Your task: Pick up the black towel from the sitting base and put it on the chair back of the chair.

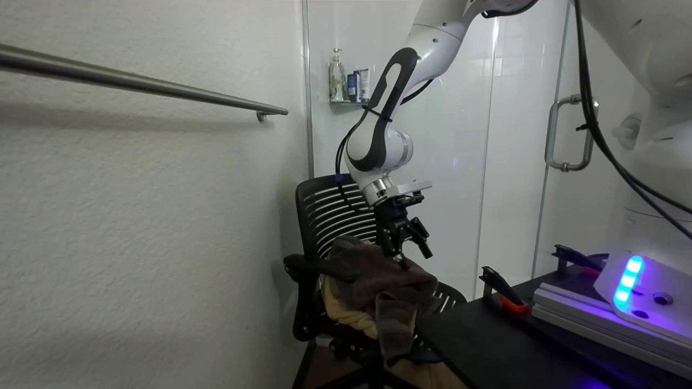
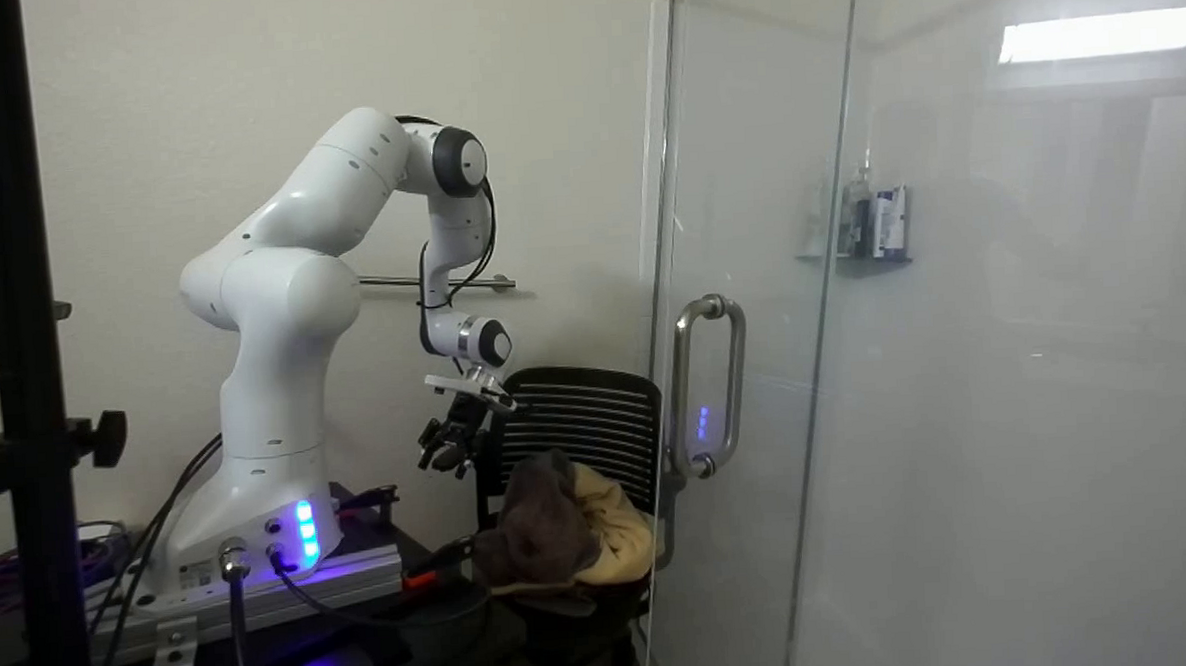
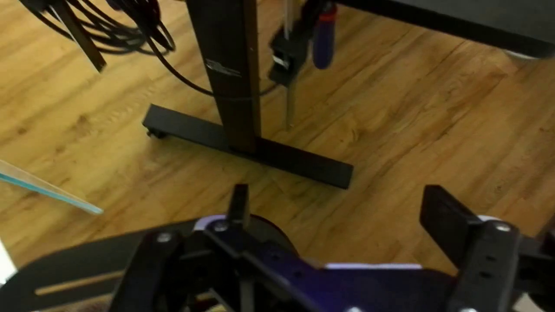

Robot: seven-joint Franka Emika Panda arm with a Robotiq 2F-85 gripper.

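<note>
A dark brown-black towel [image 1: 378, 273] lies bunched on the chair seat, over a yellow cloth [image 1: 346, 313]. In an exterior view the towel [image 2: 542, 535] sits left of the yellow cloth [image 2: 617, 532]. The black slatted chair back [image 1: 330, 213] stands upright behind them and also shows in an exterior view [image 2: 581, 404]. My gripper [image 1: 415, 259] is open and empty. In an exterior view my gripper [image 2: 445, 468] hangs above and left of the towel, apart from it. In the wrist view my gripper's fingers [image 3: 336, 193] are spread over wooden floor; the towel's bulk is out of view.
A black table [image 1: 503, 340] with orange clamps [image 1: 513, 306] stands beside the chair. A chair armrest [image 1: 319, 267] is near the towel. A metal wall bar [image 1: 162, 86] and a glass door with a handle [image 2: 696, 389] flank the chair. A table leg [image 3: 234, 78] stands on the floor.
</note>
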